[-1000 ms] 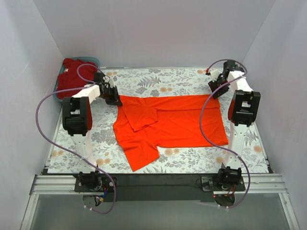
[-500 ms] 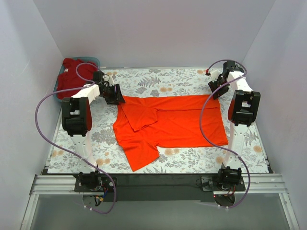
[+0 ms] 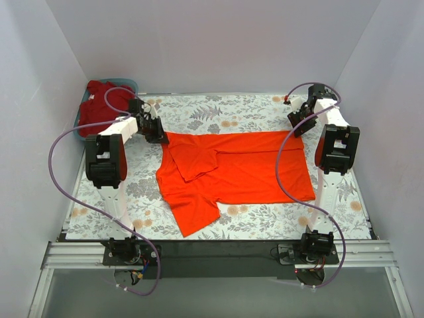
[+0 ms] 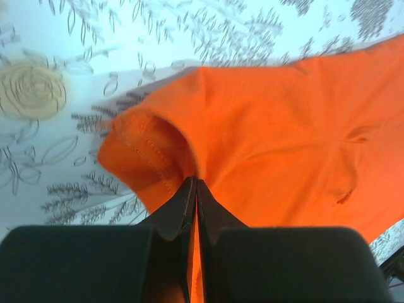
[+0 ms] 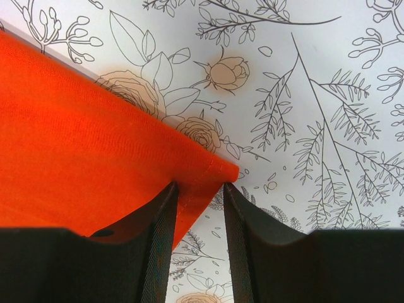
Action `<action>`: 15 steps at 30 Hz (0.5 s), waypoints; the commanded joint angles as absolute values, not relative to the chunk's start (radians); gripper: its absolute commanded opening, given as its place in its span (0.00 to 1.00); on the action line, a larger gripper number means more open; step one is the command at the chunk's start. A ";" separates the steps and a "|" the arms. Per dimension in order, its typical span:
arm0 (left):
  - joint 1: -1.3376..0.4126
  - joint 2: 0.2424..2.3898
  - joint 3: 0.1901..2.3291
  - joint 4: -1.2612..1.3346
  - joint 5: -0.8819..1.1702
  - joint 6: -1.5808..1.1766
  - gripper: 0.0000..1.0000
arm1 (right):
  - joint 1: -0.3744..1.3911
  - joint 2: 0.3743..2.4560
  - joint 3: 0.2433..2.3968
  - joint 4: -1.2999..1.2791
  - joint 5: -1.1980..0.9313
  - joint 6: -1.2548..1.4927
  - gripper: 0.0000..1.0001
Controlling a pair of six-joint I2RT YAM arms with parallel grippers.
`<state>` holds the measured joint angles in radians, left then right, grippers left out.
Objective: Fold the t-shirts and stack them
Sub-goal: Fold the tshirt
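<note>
Top external view: the orange-red t-shirt (image 3: 238, 169) lies spread across the middle of the flowered table (image 3: 218, 109). My left gripper (image 4: 194, 189) is pinched tight on the shirt's far left corner, with cloth caught between the fingers. My right gripper (image 5: 199, 189) stands partly open, a finger on either side of the far right hem corner, which lies flat between them. The crimson t-shirt (image 3: 99, 106) lies heaped in the blue bin (image 3: 130, 83) at the table's far left corner.
</note>
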<state>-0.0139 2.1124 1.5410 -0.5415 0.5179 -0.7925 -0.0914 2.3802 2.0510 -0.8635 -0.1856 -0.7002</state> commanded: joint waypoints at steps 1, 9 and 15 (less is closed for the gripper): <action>-0.009 2.008 1.480 -0.560 0.485 -0.784 0.00 | -0.097 2.373 2.042 -0.856 -0.178 -0.716 0.41; -0.008 2.002 1.420 -0.538 0.440 -0.807 0.00 | -0.097 2.367 2.034 -0.854 -0.176 -0.719 0.41; -0.008 2.051 1.447 -0.522 0.365 -0.801 0.00 | -0.097 2.367 2.026 -0.853 -0.167 -0.726 0.41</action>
<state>-0.0143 2.0663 1.4307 -0.5373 0.4458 -0.8078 -0.0914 2.3798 2.0472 -0.8600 -0.1856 -0.7101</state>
